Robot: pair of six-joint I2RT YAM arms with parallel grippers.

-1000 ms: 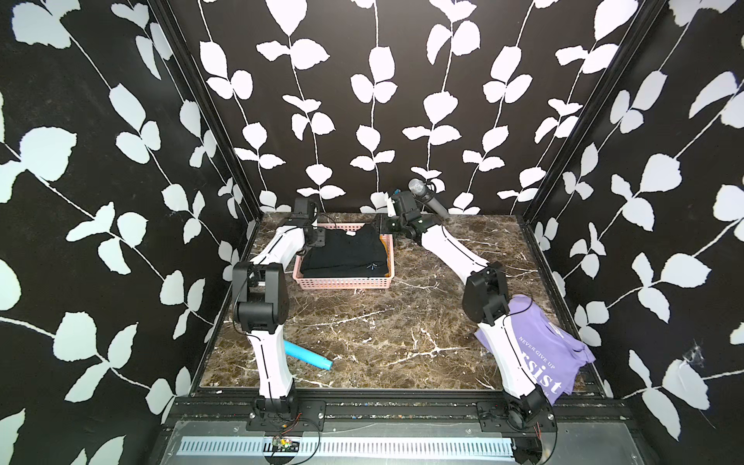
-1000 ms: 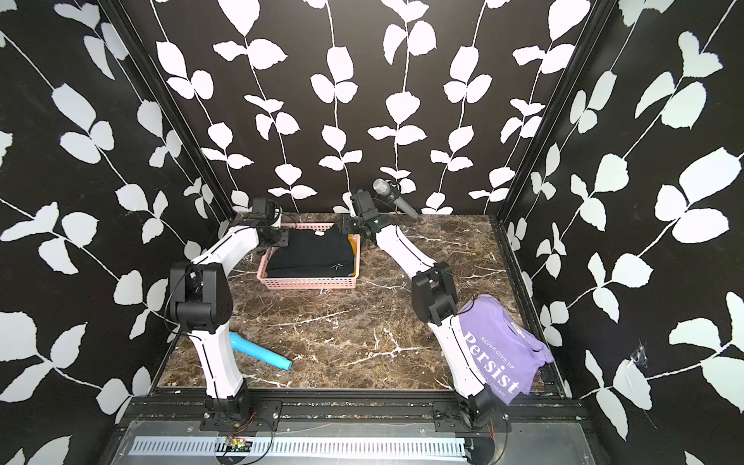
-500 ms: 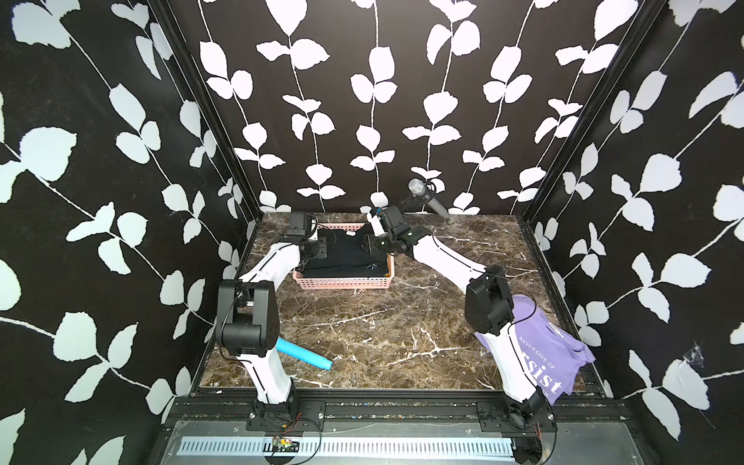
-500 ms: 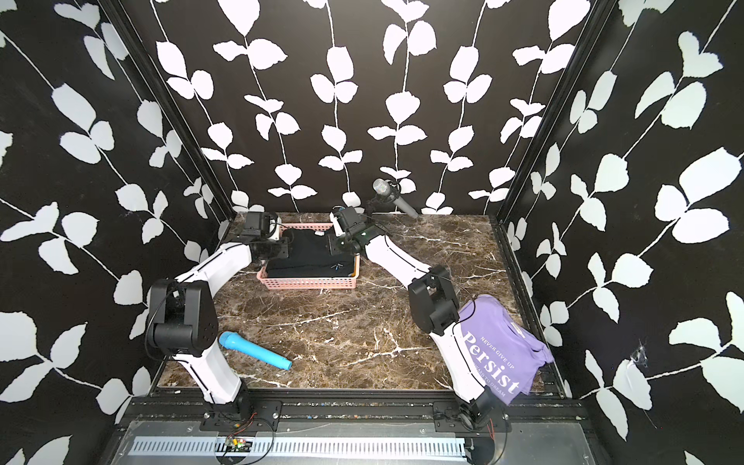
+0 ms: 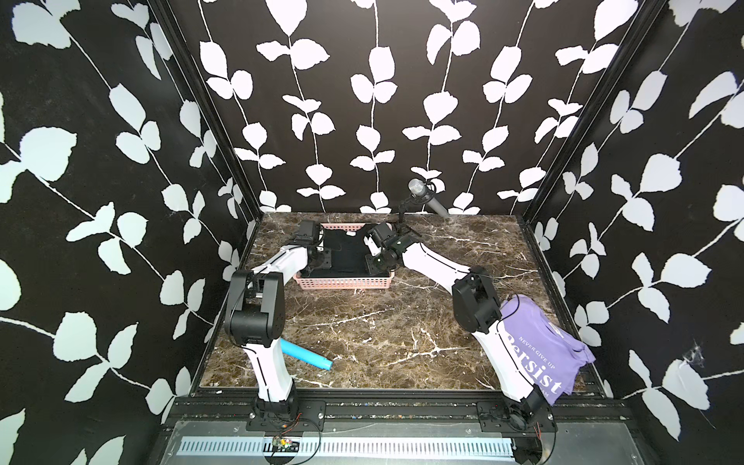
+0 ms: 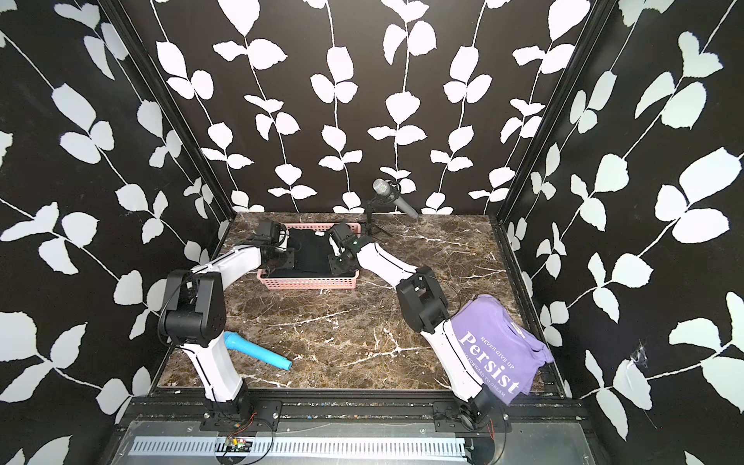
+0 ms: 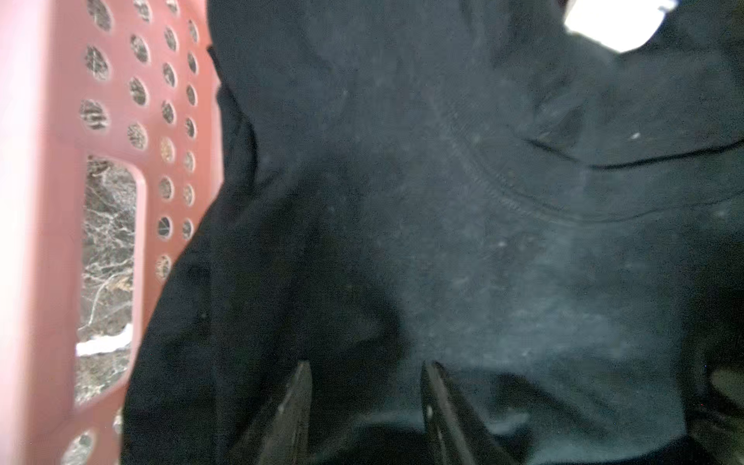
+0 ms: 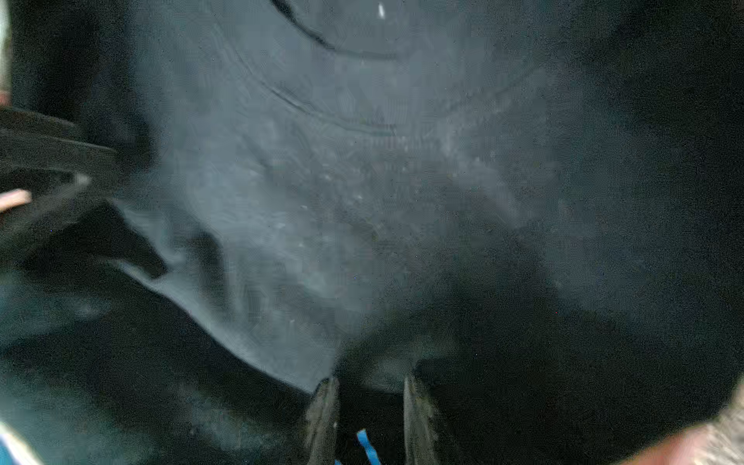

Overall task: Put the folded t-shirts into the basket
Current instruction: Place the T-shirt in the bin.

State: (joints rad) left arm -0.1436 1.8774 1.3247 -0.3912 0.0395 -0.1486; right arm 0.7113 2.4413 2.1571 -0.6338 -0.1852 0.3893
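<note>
The pink basket (image 5: pixel 344 284) (image 6: pixel 310 284) stands at the back of the table with a black folded t-shirt (image 5: pixel 348 251) (image 6: pixel 312 253) on top inside it. My left gripper (image 5: pixel 327 263) (image 7: pixel 366 368) is low over the shirt's left side, next to the basket wall (image 7: pixel 52 201), jaws apart. On the shirt's right side my right gripper (image 5: pixel 369 265) (image 8: pixel 368 382) presses into the black cloth (image 8: pixel 322 181) with a narrow gap between its jaws, where a light blue sliver shows. A lavender "Persist" t-shirt (image 5: pixel 539 354) (image 6: pixel 499 350) lies at the front right edge, partly behind the right arm.
A light blue tube (image 5: pixel 306 354) (image 6: pixel 257 350) lies front left beside the left arm's base. A microphone on a small stand (image 5: pixel 426 197) (image 6: pixel 390 197) is behind the basket to its right. Leaf-patterned walls close in three sides of the marble table.
Both grippers have come from the basket's far corners toward its middle and dropped lower onto the black shirt's sides. The lavender shirt and blue tube have not moved.
</note>
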